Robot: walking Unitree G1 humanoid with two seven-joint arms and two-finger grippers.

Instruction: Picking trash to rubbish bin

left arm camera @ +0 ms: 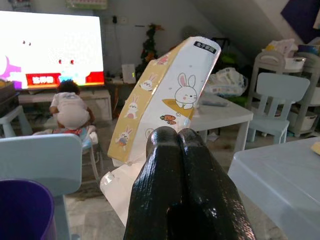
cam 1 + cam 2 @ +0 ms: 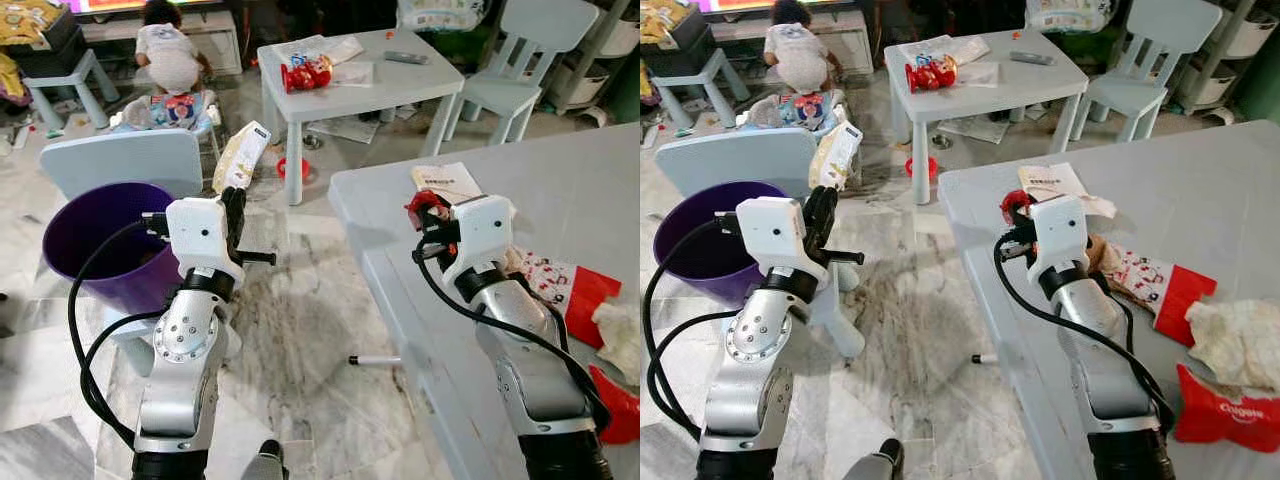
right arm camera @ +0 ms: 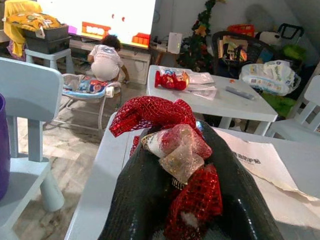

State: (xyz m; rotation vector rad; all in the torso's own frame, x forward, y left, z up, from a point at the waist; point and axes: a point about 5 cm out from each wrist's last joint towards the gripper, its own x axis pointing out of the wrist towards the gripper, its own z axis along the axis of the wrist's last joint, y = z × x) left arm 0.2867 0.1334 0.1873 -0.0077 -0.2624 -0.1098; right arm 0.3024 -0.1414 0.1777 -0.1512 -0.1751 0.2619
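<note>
My left gripper (image 2: 236, 203) is shut on a yellow-and-white bunny-print wrapper (image 2: 243, 155), which sticks up past the fingertips (image 1: 165, 137), to the right of the purple bin (image 2: 95, 235) and higher than its rim. My right gripper (image 2: 428, 208) is shut on a red mesh net (image 3: 160, 112) bunched with a clear wrapper, held over the far left corner of the grey table (image 2: 570, 170). On that table lie a paper sheet (image 2: 446, 180), a red-and-white packet (image 2: 1160, 285), a crumpled tissue (image 2: 1240, 340) and a red pouch (image 2: 1230, 405).
A light blue chair (image 2: 120, 160) stands under the bin. A pen (image 2: 375, 360) lies on the marble floor by the grey table. Behind are a small white table (image 2: 360, 85) with toys, another blue chair (image 2: 520, 50) and a person (image 2: 165, 50) crouching by the TV.
</note>
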